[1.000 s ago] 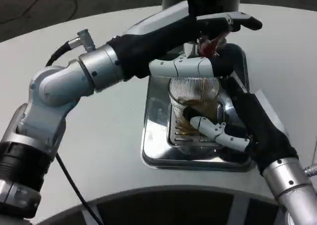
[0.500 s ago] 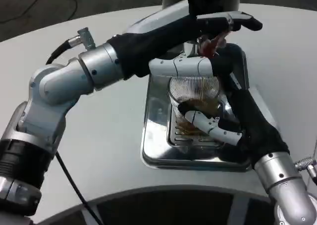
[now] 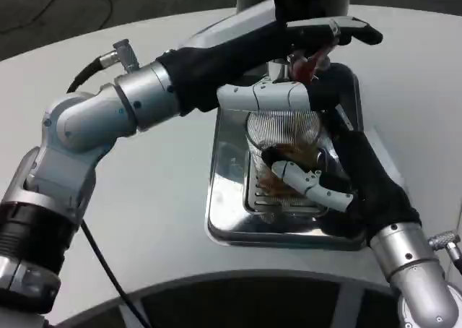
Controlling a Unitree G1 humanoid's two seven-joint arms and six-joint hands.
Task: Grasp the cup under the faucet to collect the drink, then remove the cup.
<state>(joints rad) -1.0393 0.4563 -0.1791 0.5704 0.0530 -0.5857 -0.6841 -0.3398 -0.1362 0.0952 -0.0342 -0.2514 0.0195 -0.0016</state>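
Fingers (image 3: 310, 183) of right hand (image 3: 339, 176) wrap cup (image 3: 283, 136).

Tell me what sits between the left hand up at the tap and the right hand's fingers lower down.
The ribbed clear cup, amber drink inside, stands on the steel drip tray between the left hand and the right hand's fingers, which touch its lower side, in the head view.

Right hand (image 3: 339, 180) grips ribbed cup (image 3: 283, 136) on tray (image 3: 227, 205).

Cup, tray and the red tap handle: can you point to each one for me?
cup (image 3: 283, 134), head view, on its ribbed clear wall.
tray (image 3: 225, 187), head view, on its shiny left rim.
tap handle (image 3: 306, 66), head view, on the red part under the left hand.
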